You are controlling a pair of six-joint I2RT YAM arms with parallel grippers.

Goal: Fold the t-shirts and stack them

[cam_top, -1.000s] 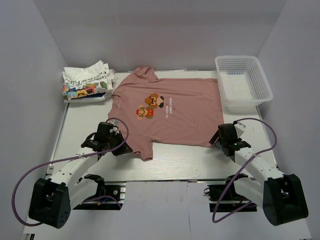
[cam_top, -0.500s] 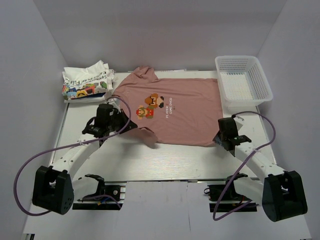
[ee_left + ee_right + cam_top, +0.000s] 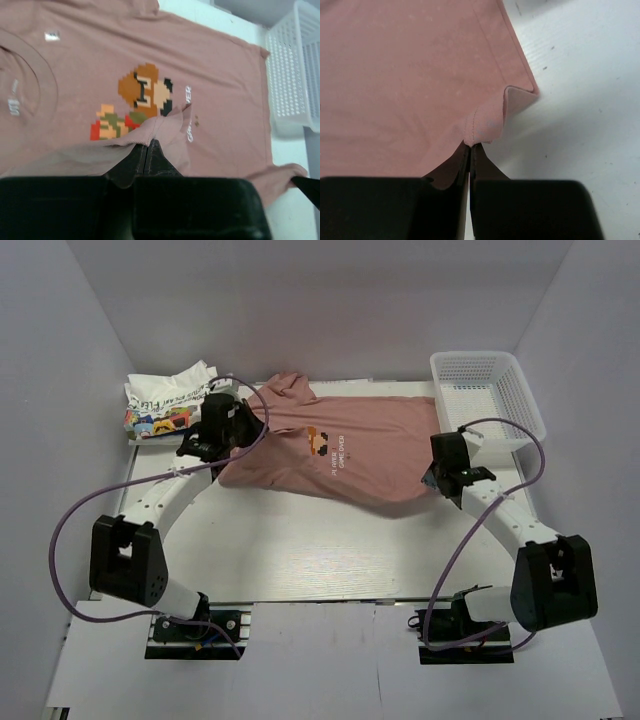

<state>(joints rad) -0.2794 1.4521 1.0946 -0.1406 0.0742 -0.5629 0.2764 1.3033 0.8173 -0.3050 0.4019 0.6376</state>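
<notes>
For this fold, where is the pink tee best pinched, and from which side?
By its near edge, at both ends, from the near side: the pink t-shirt lies sideways, collar left, hem right. The left gripper pinches the sleeve end, the right gripper the hem corner.

A white mesh basket (image 3: 530,400) stands upright at the far right corner of the white, wood-grained table (image 3: 330,550). Plain pale walls (image 3: 320,310) enclose the table at the back and on both sides.
</notes>
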